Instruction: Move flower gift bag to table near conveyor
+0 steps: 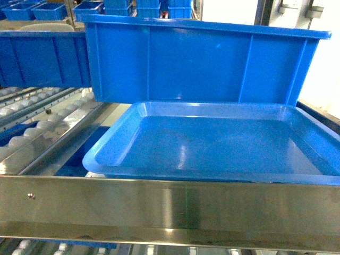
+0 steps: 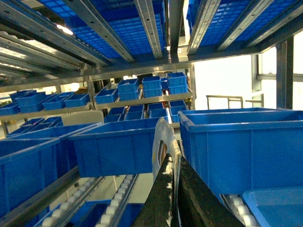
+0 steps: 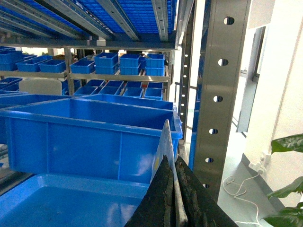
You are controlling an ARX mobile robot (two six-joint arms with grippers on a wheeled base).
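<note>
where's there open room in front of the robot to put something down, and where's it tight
The blue tray is bare across its whole floor, bordered by the steel rail in front and the big blue bin behind. The roller tracks to its left are bare too, though they slope. It is crowded behind: bins stand wall to wall.

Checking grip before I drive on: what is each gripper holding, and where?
Each pinches a thin pale sheet edge between shut fingers, left gripper and right gripper; what it is cannot be told.

Warehouse picking area: steel flow racks [image 2: 142, 99], roller conveyor [image 1: 37, 133] tracks, rows of blue bins [image 3: 118, 61].
</note>
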